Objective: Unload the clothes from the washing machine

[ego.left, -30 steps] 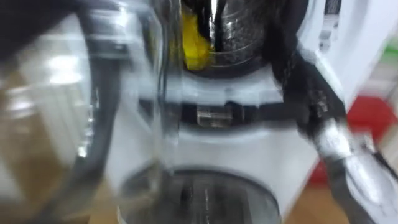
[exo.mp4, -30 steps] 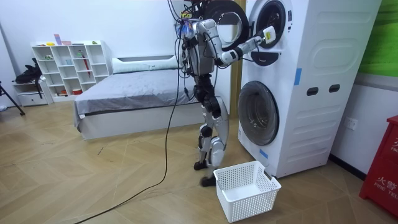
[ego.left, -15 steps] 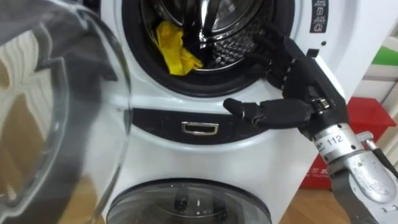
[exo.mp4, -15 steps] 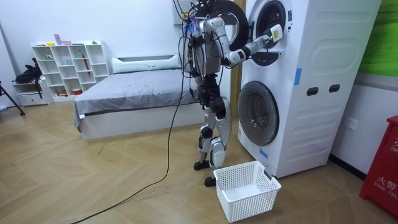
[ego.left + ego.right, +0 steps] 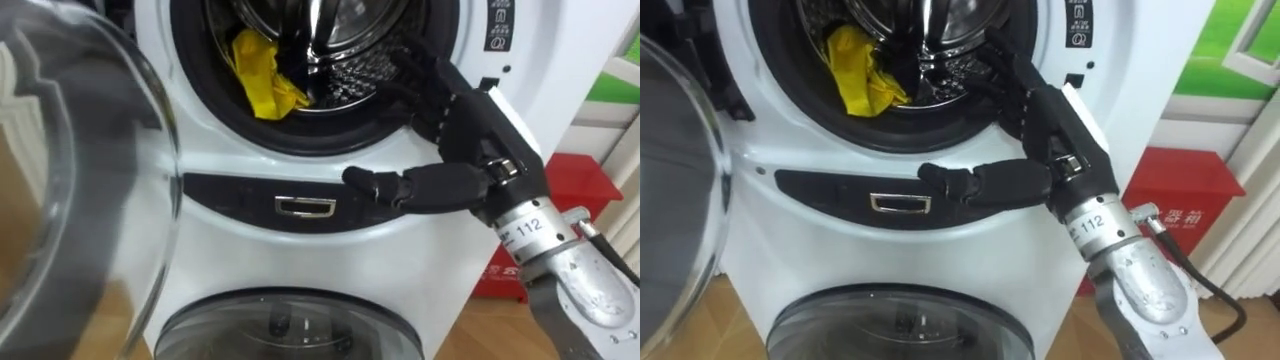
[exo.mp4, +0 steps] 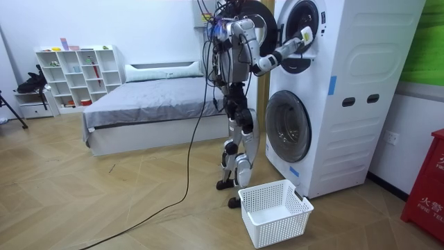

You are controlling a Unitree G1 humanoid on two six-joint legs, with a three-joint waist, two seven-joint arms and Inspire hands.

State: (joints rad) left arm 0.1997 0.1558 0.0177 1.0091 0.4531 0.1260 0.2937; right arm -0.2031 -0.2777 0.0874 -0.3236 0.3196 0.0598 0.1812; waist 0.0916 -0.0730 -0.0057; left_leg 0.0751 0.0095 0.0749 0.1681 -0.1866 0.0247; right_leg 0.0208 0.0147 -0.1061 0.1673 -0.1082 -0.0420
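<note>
**Right hand at the drum's mouth, cloth untouched**

The right hand [image 5: 468,120] is open and holds nothing. Its fingers [image 5: 432,88] are straight and reach over the lower right rim of the upper drum [image 5: 350,55]. The thumb [image 5: 398,186] stretches left across the white front just below the opening.

A second ago the arm was already at the opening. In the room view it has since stayed at the mouth, and the robot has drawn in closer to the washer [image 6: 333,90]. Over the last half second the hand has hardly moved against the rim. The small slide of the eye views is the head's own.

The yellow cloth [image 5: 262,72] lies crumpled at the left inside the drum, well apart from the fingers. The reach has begun but the grasp has not, and the hand probably has to go farther in and to the left.

The door [image 5: 85,170] stands open at near left. The basket [image 6: 274,212] sits on the floor by the robot's feet, in front of the washer.
</note>
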